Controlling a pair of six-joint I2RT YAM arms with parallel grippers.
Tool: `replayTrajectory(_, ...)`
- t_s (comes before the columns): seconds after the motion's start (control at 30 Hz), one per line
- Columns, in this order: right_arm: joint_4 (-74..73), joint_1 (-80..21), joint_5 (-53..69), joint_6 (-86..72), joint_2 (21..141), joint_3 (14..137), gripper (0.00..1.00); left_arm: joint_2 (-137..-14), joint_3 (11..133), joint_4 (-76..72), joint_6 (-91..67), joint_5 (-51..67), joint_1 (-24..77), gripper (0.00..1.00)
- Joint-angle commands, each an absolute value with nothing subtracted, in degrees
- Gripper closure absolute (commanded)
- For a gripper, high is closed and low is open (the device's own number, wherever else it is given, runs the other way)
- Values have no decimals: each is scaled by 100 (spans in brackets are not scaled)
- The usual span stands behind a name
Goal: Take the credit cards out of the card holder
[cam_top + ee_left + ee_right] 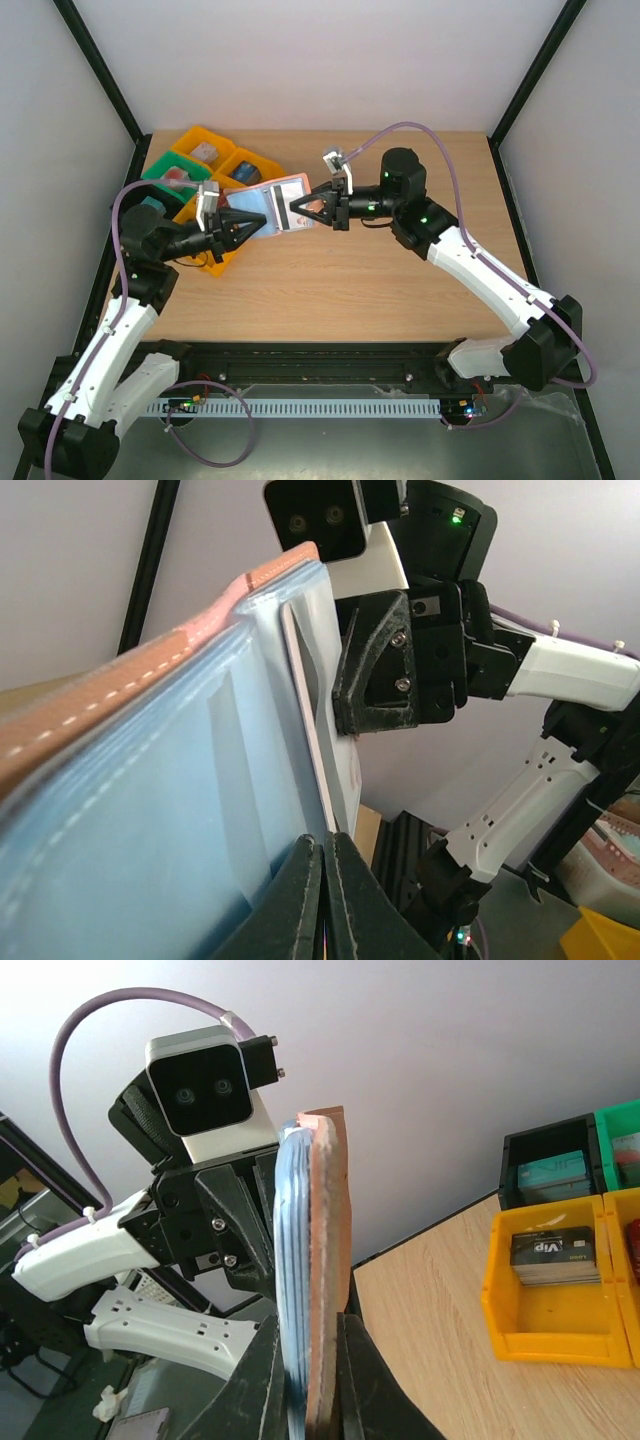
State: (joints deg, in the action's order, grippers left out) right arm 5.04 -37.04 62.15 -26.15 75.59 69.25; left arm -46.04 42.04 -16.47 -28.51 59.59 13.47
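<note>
Left gripper (322, 855) is closed tight just short of a credit card (312, 680) edge, while the card holder (328, 1260) is clamped by the right gripper (310, 1328) in mid-air.

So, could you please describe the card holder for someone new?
Look just above the wooden table, left of centre. The card holder is pinched there by the right gripper. Unlike the chunky plastic bins nearby, it is thin, pale blue with a salmon-tan edge.

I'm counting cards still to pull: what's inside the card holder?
One card shows its pale edge between the card holder's blue sleeves. Any others are hidden by those sleeves.
</note>
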Motion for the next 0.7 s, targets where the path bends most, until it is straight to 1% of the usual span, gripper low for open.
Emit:
replayTrajectory(0.0, 784, -3718, 6293, -2741, 7471, 6923, 98, -4548, 4370, -1872, -2543, 6266, 1471, 98)
replayTrajectory(0.07, 801, -3718, 6214, -2738, 7492, 6924, 98, -4569, 4535, -1818, -2308, 6513, 1632, 98)
replayTrajectory(0.13, 811, -3726, 6178, -2767, 7536, 6959, 98, -4633, 4741, -1571, -2255, 6362, 1697, 96)
replayTrajectory(0.2, 804, -3739, 6146, -2769, 7570, 6984, 98, -4712, 4865, -1340, -2324, 5940, 1705, 87)
replayTrajectory(0.27, 787, -3768, 6129, -2743, 7610, 7011, 98, -4765, 4859, -1358, -2513, 5635, 1701, 80)
replayTrajectory(0.37, 776, -3809, 6142, -2726, 7618, 7052, 98, -4820, 4733, -1540, -2958, 5376, 1706, 77)
replayTrajectory(0.67, 857, -3990, 6174, -2706, 7675, 7185, 98, -5040, 4773, -1463, -3090, 5325, 1814, 71)
